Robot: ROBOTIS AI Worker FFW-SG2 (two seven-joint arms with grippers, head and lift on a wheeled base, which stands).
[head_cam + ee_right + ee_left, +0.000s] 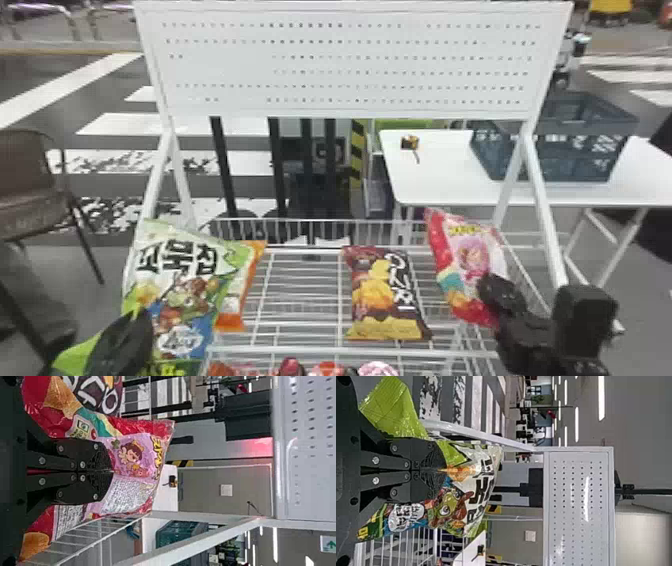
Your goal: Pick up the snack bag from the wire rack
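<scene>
At the rack's left side my left gripper (122,340) is closed on the green snack bag (185,295). The left wrist view has that gripper (441,470) pinching the green bag (455,506) by a fold, orange at the tips. On the right, my right gripper (492,300) holds the pink and red snack bag (470,255). In the right wrist view the right gripper's fingers meet (111,471) on the pink bag (134,453). Between the two, a brown and yellow bag (382,295) lies on the wire rack (300,295). An orange-edged bag (237,300) is partly behind the green one.
Several packets (327,370) sit on a lower level at the front. A white perforated panel (350,65) rises behind the rack on slanted posts. Beyond stand a white table (440,175) with a dark crate (555,155), and a brown chair (30,185) at left.
</scene>
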